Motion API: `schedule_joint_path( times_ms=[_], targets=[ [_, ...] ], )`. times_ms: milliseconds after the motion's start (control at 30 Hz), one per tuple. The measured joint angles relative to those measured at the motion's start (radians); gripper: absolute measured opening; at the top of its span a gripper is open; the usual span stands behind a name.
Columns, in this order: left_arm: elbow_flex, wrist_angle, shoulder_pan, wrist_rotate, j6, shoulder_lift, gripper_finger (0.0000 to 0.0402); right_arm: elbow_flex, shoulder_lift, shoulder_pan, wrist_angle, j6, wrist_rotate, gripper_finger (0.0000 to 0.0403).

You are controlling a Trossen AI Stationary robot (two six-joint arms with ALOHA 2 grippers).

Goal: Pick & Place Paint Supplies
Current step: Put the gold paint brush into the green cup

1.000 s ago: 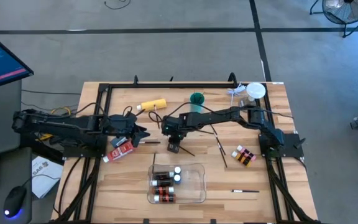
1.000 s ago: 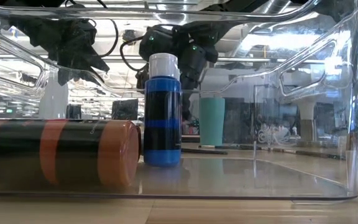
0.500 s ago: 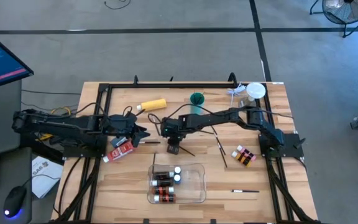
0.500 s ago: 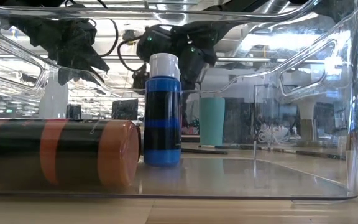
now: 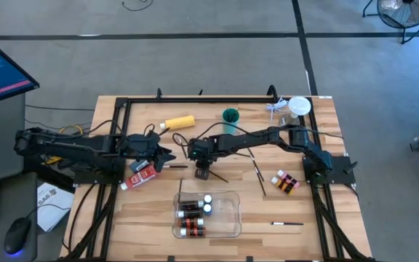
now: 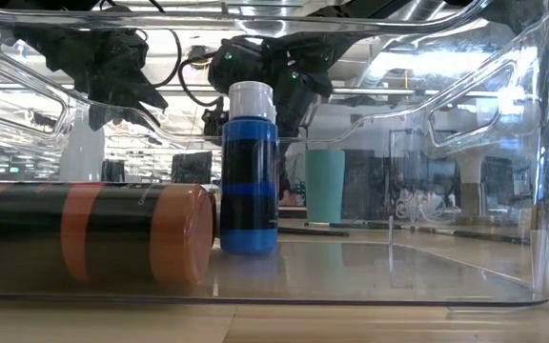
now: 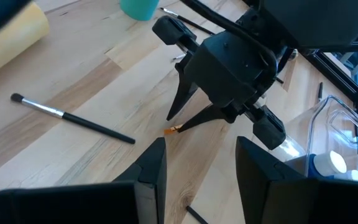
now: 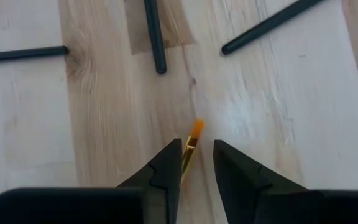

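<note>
Your right gripper (image 8: 191,163) hangs over the table centre, just behind the clear tray (image 5: 231,215), its fingers part open around a thin orange-tipped paint brush (image 8: 195,134) whose bristle end pokes out toward the wood. Your left gripper (image 7: 197,163) waits at the left with its fingers parted, nothing between them. Bottles (image 5: 193,209) lie in the tray; their exact count is hard to tell.

2 arms (image 5: 86,149) (image 5: 268,136), 1 yellow bottle (image 5: 180,122), 1 teal cup (image 5: 230,116), 1 clear tray (image 5: 231,215)
</note>
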Motion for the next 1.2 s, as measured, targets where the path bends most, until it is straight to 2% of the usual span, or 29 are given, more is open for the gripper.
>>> schedule_joint_path(
  times_ms=[733, 1067, 1200],
  targets=[
    [0.000, 0.000, 0.000, 0.000, 0.007, 0.000, 0.0099, 0.003, 0.029, 0.009, 0.030, 0.001, -0.015, 0.0085],
    [0.000, 0.000, 0.000, 0.000, 0.007, 0.000, 0.0099, 0.005, 0.049, 0.010, -0.019, 0.045, -0.045, 0.0085],
    [0.000, 0.000, 0.000, 0.000, 0.007, 0.000, 0.0099, 0.005, 0.050, 0.000, -0.023, 0.046, -0.052, 0.0071]
  ],
)
